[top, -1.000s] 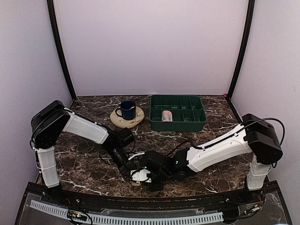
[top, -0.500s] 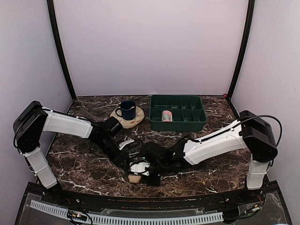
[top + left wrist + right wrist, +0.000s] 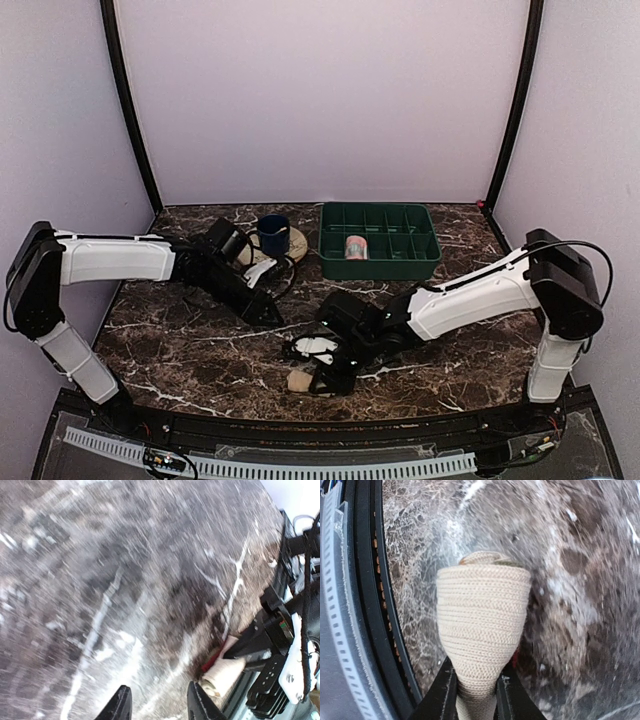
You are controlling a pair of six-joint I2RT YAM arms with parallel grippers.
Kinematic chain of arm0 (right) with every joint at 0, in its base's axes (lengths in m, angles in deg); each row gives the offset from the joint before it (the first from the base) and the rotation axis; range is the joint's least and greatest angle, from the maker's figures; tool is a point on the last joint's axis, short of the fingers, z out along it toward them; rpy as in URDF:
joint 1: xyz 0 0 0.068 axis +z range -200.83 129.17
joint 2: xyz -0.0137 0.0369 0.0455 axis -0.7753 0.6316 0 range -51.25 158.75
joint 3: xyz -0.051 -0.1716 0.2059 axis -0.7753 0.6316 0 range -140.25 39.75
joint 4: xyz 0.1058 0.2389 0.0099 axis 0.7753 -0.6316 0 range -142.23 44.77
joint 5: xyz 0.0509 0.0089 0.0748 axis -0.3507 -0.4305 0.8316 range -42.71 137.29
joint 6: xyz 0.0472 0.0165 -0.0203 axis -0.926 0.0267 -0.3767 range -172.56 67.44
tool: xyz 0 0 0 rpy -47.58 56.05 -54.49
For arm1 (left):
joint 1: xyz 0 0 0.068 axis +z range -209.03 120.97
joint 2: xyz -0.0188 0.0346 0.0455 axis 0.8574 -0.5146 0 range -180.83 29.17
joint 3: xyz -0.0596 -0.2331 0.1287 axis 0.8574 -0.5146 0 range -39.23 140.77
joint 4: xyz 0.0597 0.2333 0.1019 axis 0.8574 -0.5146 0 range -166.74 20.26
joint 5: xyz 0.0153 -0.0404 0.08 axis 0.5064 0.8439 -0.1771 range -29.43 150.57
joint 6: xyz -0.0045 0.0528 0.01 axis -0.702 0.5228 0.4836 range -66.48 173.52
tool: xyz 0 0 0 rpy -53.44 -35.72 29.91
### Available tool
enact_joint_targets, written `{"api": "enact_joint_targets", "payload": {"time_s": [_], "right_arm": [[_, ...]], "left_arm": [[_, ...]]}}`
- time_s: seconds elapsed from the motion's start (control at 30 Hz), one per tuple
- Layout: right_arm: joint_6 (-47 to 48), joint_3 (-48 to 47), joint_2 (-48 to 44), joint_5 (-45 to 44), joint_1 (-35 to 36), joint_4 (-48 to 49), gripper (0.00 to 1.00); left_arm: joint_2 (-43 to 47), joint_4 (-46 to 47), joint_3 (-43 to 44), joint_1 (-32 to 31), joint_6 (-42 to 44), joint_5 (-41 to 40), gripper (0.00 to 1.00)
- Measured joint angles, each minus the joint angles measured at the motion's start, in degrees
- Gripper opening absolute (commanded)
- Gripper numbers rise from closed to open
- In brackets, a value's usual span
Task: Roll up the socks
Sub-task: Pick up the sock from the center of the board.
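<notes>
Right pincer (image 3: 475,682) pinched tight on rolled cream sock (image 3: 482,610), at near edge of surface (image 3: 180,350). Left pincer (image 3: 159,705) half open, empty, off to the side. Pink sock (image 3: 355,247) sits rolled in green tray (image 3: 380,268).

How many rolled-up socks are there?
2. The pink sock roll lies in the green tray at the back. The cream sock roll is near the front of the table, pinched in the right pincer. Another could be hidden from view.
</notes>
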Motion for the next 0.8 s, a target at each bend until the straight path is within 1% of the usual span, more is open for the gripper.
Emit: {"api": "enact_joint_targets", "payload": {"time_s": [0.17,0.37,0.57,0.8], "right_arm": [[-6.3,1.6,-4.2,2.1,-3.5,-1.8,0.0],[-12.8,1.6,-11.4,1.0,-8.5,-2.0,0.0],[-17.6,0.2,-18.0,-4.7,-14.4,-4.0,0.0],[-20.2,-8.0,-19.1,-13.8,-20.4,-7.0,0.0]], "left_arm": [[-0.3,2.2,4.3,0.1,-1.3,-4.9,0.41],[-3.2,6.4,10.6,0.3,-2.8,-10.0,0.42],[-8.7,9.4,17.3,0.5,-4.2,-13.5,0.44],[-15.9,12.4,23.8,0.6,-6.6,-16.2,0.48]]}}
